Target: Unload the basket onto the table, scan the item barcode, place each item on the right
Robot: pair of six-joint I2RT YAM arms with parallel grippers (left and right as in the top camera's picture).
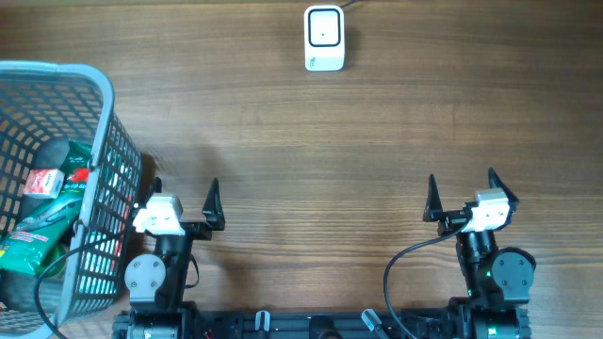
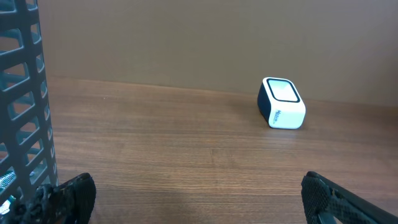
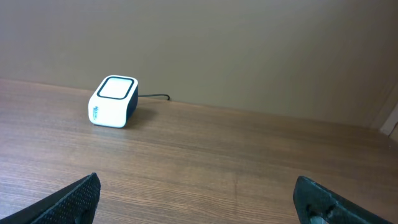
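A white barcode scanner (image 1: 324, 38) with a dark window stands at the table's far edge; it also shows in the left wrist view as the scanner (image 2: 282, 102) and in the right wrist view as the scanner (image 3: 113, 101). Packaged items (image 1: 47, 184), red, green and dark, lie inside the grey basket (image 1: 99, 113) at the left. My left gripper (image 1: 183, 194) stands open near the front edge, right beside the basket, with only bare wood between its fingers. My right gripper (image 1: 463, 192) is open too, at the front right, holding nothing.
The grey basket's mesh wall (image 2: 22, 106) rises close on the left of the left gripper. A thin cable (image 3: 155, 96) runs from the scanner's back. Wooden tabletop (image 1: 320, 160) stretches between the grippers and the scanner.
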